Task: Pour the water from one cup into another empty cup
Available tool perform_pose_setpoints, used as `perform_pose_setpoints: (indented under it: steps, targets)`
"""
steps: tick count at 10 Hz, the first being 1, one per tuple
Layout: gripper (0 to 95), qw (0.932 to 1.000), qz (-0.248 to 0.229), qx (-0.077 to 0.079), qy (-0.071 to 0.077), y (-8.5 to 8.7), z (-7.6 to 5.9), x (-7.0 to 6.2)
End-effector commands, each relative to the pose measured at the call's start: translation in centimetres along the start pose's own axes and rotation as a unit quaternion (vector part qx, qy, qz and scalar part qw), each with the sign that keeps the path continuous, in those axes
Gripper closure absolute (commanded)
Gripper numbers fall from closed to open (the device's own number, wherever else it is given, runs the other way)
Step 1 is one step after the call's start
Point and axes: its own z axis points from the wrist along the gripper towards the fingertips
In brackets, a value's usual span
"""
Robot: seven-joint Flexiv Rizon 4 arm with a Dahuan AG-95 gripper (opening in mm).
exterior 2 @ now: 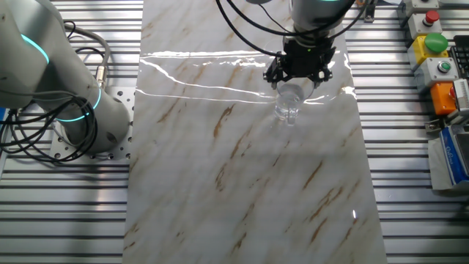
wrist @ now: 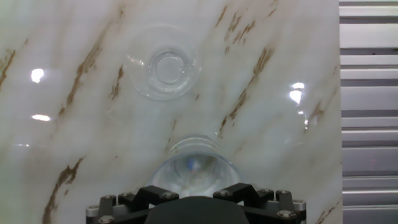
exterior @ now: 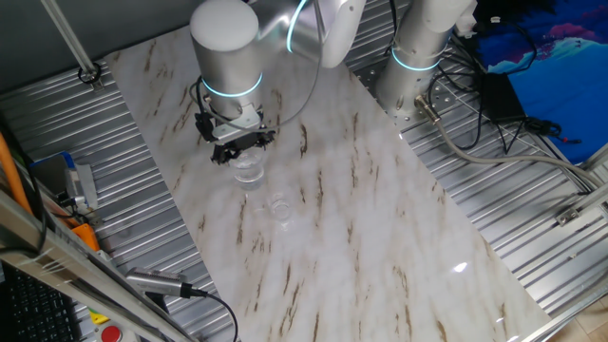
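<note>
My gripper (exterior: pixel 239 144) is shut on the larger clear tumbler (exterior: pixel 249 169), which hangs below the black fingers, roughly upright, low over the marble tabletop. I cannot tell if its base touches the table. The hand view shows the tumbler (wrist: pixel 194 167) from above between the fingers (wrist: pixel 149 196), with faint glints inside that may be the water. The smaller clear cup (exterior: pixel 279 207) stands upright on the table just in front of the tumbler, apart from it. It also shows in the hand view (wrist: pixel 165 68) and looks empty. The other fixed view shows the gripper (exterior 2: pixel 299 72) over the tumbler (exterior 2: pixel 292 94).
The marble tabletop (exterior: pixel 380 218) is edged by ribbed metal panels (exterior: pixel 532 199). A second robot arm's base (exterior: pixel 418 47) stands at the back with cables. A button box (exterior 2: pixel 436 44) sits to one side.
</note>
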Motion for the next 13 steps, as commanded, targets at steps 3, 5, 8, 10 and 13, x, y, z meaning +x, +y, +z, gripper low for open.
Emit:
perform_pose_setpoints:
  steps: [3, 5, 8, 10, 13]
  targets:
    - [95.0, 1.0000, 0.006, 0.003, -0.007, 0.15, 0.14, -0.09]
    - [95.0, 0.9999, 0.006, 0.009, -0.005, 0.19, 0.19, -0.10]
    - [19.0, 1.0000, 0.003, 0.001, -0.007, 0.32, 0.06, -0.15]
    - [0.0, 0.9999, -0.002, 0.004, -0.009, 0.32, 0.10, -0.16]
    - [0.0, 1.0000, -0.001, 0.000, -0.009, 0.33, 0.12, -0.17]
